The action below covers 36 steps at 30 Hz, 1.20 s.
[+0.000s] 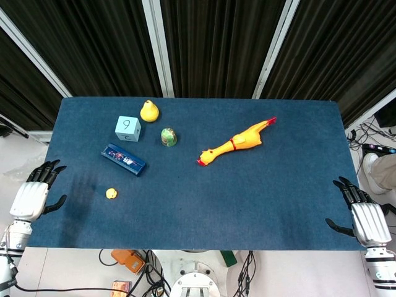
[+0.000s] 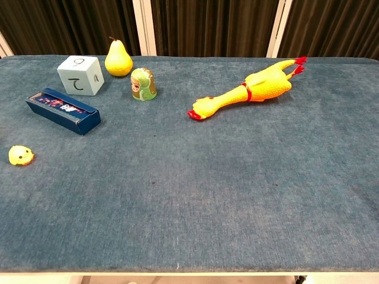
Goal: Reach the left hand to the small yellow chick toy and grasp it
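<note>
The small yellow chick toy (image 1: 111, 193) (image 2: 21, 155) lies on the blue table (image 1: 247, 192) near its front left part. My left hand (image 1: 34, 195) hovers at the table's left edge, well to the left of the chick, fingers apart and holding nothing. My right hand (image 1: 365, 219) stays at the front right corner, fingers spread and empty. Neither hand shows in the chest view.
Behind the chick lie a dark blue box (image 1: 124, 159) (image 2: 63, 110), a pale blue cube (image 1: 128, 128) (image 2: 80, 75), a yellow pear (image 1: 148, 111) (image 2: 118, 59), a small green figure (image 1: 168, 136) (image 2: 143, 84) and a long rubber chicken (image 1: 237, 142) (image 2: 247, 90).
</note>
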Each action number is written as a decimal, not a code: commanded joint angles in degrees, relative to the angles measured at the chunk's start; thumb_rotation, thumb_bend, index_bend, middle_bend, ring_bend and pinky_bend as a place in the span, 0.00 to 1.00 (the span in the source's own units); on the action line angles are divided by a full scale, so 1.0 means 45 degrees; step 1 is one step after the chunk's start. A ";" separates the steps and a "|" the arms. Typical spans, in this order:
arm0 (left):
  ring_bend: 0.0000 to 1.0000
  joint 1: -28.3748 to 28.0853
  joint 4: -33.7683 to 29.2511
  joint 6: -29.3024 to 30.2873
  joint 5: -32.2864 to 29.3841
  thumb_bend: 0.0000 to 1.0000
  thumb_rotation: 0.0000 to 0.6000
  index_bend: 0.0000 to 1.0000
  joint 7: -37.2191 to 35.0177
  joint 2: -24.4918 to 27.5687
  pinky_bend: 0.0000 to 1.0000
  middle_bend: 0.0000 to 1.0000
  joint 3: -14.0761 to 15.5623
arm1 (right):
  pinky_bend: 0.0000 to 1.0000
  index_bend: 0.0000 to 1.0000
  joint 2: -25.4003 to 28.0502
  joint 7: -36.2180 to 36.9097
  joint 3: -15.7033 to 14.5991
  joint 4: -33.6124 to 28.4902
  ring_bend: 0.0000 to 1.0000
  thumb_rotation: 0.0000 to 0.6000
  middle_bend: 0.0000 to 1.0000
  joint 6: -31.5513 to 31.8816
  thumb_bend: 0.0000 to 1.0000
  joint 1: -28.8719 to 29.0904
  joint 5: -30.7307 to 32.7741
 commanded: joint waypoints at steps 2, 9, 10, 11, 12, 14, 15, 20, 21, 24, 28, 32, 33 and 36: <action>0.00 -0.0214 0.0403 -0.0425 0.0011 0.29 1.00 0.14 -0.0727 -0.0344 0.12 0.04 0.0052 | 0.27 0.18 0.0043 0.0190 0.0002 -0.0024 0.23 1.00 0.15 0.0013 0.26 -0.0045 0.0072; 0.00 -0.0729 0.0396 -0.0966 0.0671 0.29 1.00 0.14 -0.1228 -0.0689 0.12 0.04 0.0389 | 0.27 0.18 0.0041 0.0134 0.0013 -0.0046 0.23 1.00 0.15 -0.0068 0.26 -0.0007 0.0092; 0.00 -0.0854 0.0391 -0.1151 0.0680 0.29 1.00 0.14 -0.1205 -0.0763 0.12 0.04 0.0396 | 0.27 0.18 0.0039 0.0107 0.0014 -0.0049 0.23 1.00 0.15 -0.0079 0.26 -0.0002 0.0095; 0.00 -0.0940 0.0374 -0.1279 0.0684 0.29 1.00 0.14 -0.1200 -0.0810 0.12 0.04 0.0402 | 0.27 0.18 0.0041 0.0100 0.0013 -0.0054 0.23 1.00 0.15 -0.0086 0.26 -0.0001 0.0100; 0.00 -0.1035 0.0346 -0.1404 0.0688 0.29 1.00 0.14 -0.1222 -0.0879 0.12 0.04 0.0403 | 0.27 0.18 0.0046 0.0107 0.0021 -0.0056 0.23 1.00 0.15 -0.0084 0.26 -0.0002 0.0115; 0.00 -0.1146 0.0319 -0.1543 0.0681 0.29 1.00 0.14 -0.1306 -0.0993 0.12 0.04 0.0401 | 0.27 0.18 0.0055 0.0127 0.0026 -0.0057 0.23 1.00 0.15 -0.0099 0.26 -0.0001 0.0138; 0.00 -0.1203 0.0331 -0.1611 0.0682 0.29 1.00 0.14 -0.1332 -0.1056 0.12 0.04 0.0402 | 0.27 0.18 0.0059 0.0135 0.0029 -0.0055 0.23 1.00 0.15 -0.0111 0.26 0.0000 0.0153; 0.00 -0.1526 0.0600 -0.2003 0.0702 0.29 1.00 0.14 -0.1401 -0.1363 0.12 0.04 0.0430 | 0.27 0.18 0.0059 0.0124 0.0029 -0.0069 0.23 1.00 0.15 -0.0116 0.26 -0.0003 0.0160; 0.00 -0.1571 0.0644 -0.2058 0.0692 0.29 1.00 0.14 -0.1436 -0.1397 0.12 0.04 0.0430 | 0.27 0.18 0.0055 0.0115 0.0028 -0.0066 0.23 1.00 0.15 -0.0117 0.26 -0.0004 0.0163; 0.00 -0.1674 0.0795 -0.2218 0.0651 0.29 1.00 0.14 -0.1548 -0.1490 0.12 0.04 0.0463 | 0.27 0.18 0.0051 0.0096 0.0041 -0.0074 0.23 1.00 0.15 -0.0129 0.26 0.0000 0.0189; 0.00 -0.1745 0.1110 -0.2464 0.0582 0.29 1.00 0.17 -0.1694 -0.1600 0.12 0.04 0.0588 | 0.27 0.18 0.0047 0.0063 0.0046 -0.0107 0.23 1.00 0.15 -0.0154 0.26 0.0007 0.0212; 0.00 -0.1796 0.1428 -0.2809 0.0370 0.29 1.00 0.19 -0.2003 -0.1682 0.12 0.04 0.0654 | 0.27 0.18 0.0039 0.0031 0.0042 -0.0119 0.23 1.00 0.15 -0.0147 0.26 0.0003 0.0201; 0.00 -0.1807 0.1512 -0.2869 0.0338 0.29 1.00 0.19 -0.2068 -0.1714 0.12 0.04 0.0668 | 0.27 0.18 0.0035 0.0024 0.0043 -0.0118 0.23 1.00 0.15 -0.0146 0.26 0.0003 0.0200; 0.00 -0.1844 0.1724 -0.2992 0.0325 0.28 1.00 0.21 -0.2292 -0.1811 0.12 0.04 0.0738 | 0.27 0.18 0.0027 0.0003 0.0054 -0.0126 0.23 1.00 0.15 -0.0165 0.26 0.0011 0.0225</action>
